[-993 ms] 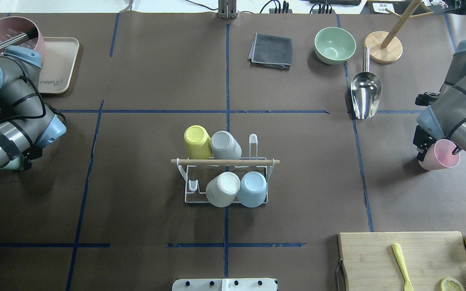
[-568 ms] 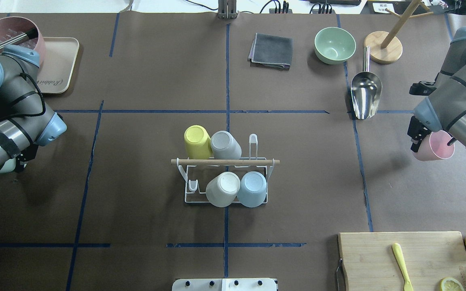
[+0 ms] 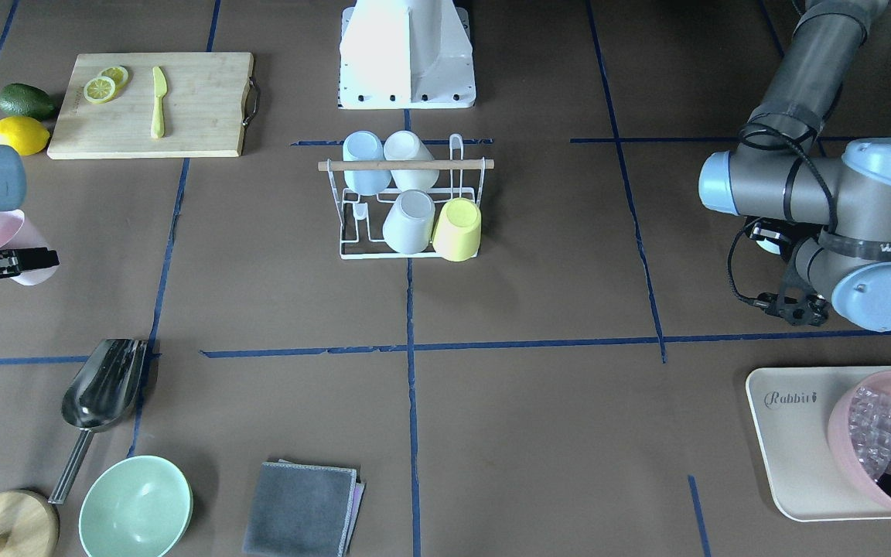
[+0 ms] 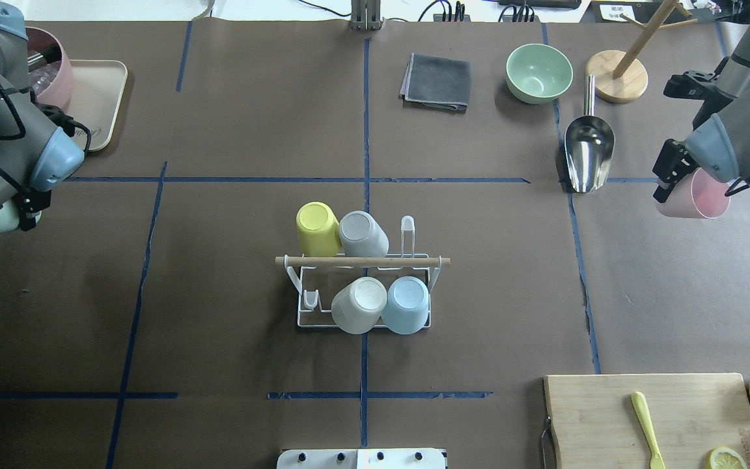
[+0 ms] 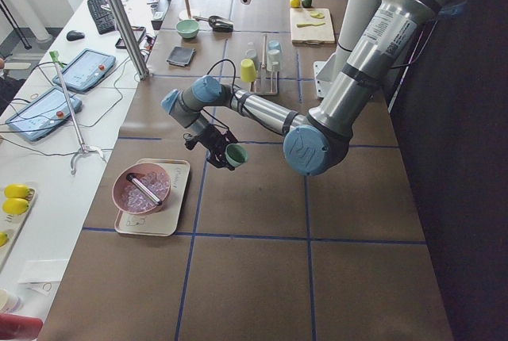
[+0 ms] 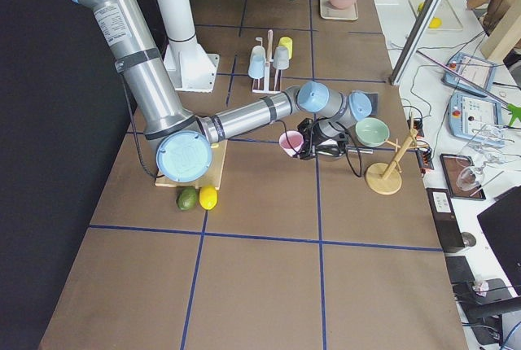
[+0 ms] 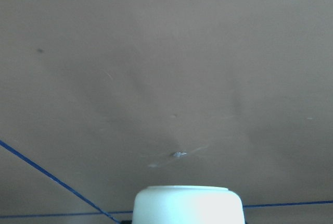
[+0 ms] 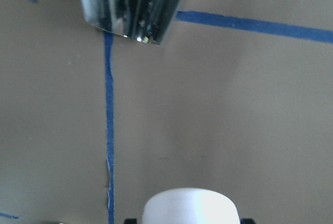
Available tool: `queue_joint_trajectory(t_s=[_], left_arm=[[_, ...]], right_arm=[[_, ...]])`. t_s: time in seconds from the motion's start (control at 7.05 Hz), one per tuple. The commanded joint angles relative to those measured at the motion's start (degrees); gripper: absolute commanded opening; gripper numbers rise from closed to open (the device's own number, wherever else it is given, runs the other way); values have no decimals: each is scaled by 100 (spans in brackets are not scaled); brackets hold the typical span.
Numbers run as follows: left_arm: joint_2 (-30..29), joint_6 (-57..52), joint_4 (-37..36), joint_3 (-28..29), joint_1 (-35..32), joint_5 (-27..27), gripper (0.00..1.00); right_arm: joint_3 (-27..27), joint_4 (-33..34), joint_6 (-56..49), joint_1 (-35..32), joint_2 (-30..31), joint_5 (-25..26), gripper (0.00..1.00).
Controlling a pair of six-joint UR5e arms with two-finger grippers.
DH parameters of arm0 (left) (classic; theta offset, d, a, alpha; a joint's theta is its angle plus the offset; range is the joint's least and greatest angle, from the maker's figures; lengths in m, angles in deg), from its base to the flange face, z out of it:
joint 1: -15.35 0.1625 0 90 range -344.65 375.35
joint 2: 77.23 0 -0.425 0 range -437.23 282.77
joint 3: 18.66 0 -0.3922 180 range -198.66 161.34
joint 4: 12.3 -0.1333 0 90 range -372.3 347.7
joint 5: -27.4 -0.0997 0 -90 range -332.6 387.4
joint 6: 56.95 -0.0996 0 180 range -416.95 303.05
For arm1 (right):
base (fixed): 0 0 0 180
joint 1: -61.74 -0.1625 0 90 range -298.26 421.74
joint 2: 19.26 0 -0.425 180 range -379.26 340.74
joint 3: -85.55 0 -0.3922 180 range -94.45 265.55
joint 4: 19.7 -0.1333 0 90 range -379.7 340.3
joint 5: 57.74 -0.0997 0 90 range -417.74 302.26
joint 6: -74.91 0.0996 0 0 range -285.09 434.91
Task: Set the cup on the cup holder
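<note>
brown-papered table (image 4: 219,117); cup holder (image 4: 362,261) at centre, four cups (image 4: 359,305) on it, well apart from both arms. right gripper (image 4: 668,172) clamped on pink cup (image 4: 704,195), left gripper (image 5: 225,155) on pale green cup (image 5: 236,155); holder lies between them, neither clearly nearer.

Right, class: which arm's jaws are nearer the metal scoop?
Right. The right jaws hold a pink cup close beside the metal scoop; the left jaws, holding a pale green cup, are at the opposite end, beyond the cup holder.

Green bowl (image 4: 538,73), metal scoop (image 4: 588,153), grey cloth (image 4: 437,81), cutting board (image 4: 590,417)
</note>
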Motion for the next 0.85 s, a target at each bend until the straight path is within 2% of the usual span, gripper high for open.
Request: queue_joint_trajectory(t_s=[0.0, 0.14, 0.28, 0.43, 0.57, 0.71], left_arm=[[27, 23, 678, -1112, -83, 24, 6], [-69, 57, 742, -1648, -74, 33, 6], [-253, 449, 760, -2193, -22, 42, 6], [-272, 906, 1169, -2625, -4, 86, 6], [-220, 1398, 1895, -2847, 23, 69, 5], [-219, 1968, 2677, -3023, 66, 60, 5]], right_arm=[[819, -1479, -5, -21, 403, -86, 0], [1215, -2367, 47, 100, 790, -113, 0], [1332, -2802, 222, 180, 785, -157, 0], [1351, -2789, 441, 190, 724, -175, 0], [1334, -2998, 208, 259, 602, -175, 0], [1194, -3557, -308, 364, 592, -131, 0]])
